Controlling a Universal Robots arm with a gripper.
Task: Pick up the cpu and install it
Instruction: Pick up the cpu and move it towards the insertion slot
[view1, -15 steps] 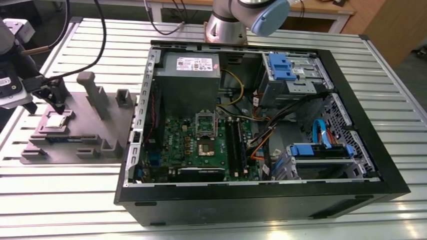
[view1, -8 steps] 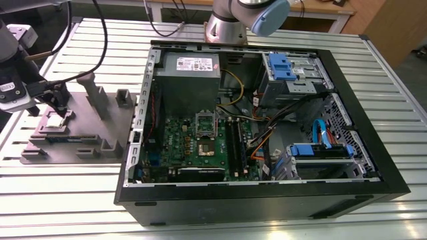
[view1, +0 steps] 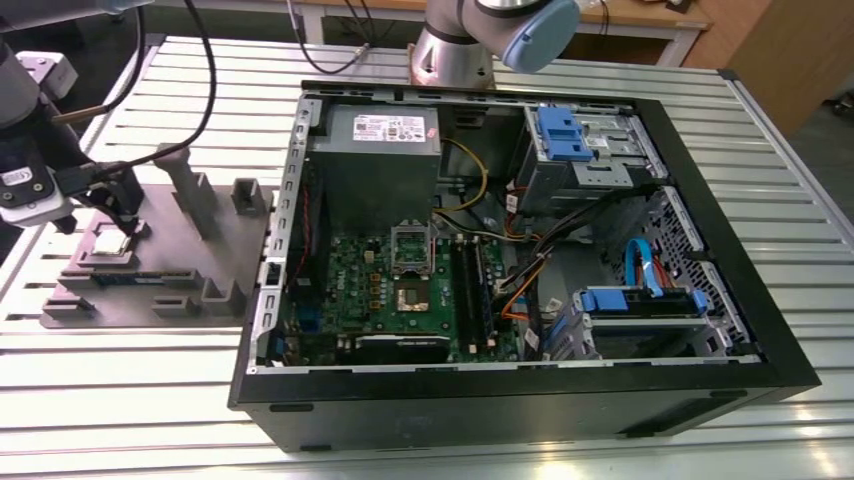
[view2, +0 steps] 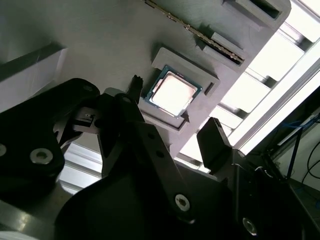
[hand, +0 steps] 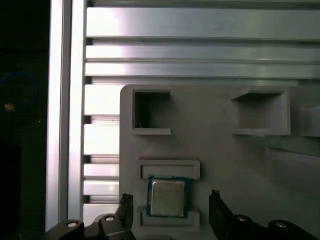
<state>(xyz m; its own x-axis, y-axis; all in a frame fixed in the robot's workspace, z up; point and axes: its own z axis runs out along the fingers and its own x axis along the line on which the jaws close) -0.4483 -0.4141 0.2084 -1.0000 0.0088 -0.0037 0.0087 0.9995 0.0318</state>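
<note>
**Claw poised over the chip, computer lying open**

On the slatted metal desk (view1: 134, 400), at the exterior view's left, a grey holder (view1: 200, 270) carries the small silvery chip (view1: 110, 243). The claw (view1: 96, 222) hangs just above it, one finger on either side, with black cables (view1: 200, 90) trailing off the wrist. Toward the exterior view's right lies an open computer case (view1: 534, 405). Its green board (view1: 387, 310) faces up, with the socket (view1: 411, 293) just beside the black memory sticks (view1: 467, 285).

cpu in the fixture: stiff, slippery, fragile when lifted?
The small square silvery-topped cpu looks thin and rigid, probably light. Its smooth metal top may be slippery. Framed by the grey plastic fixture, it likely won't slide.
</note>
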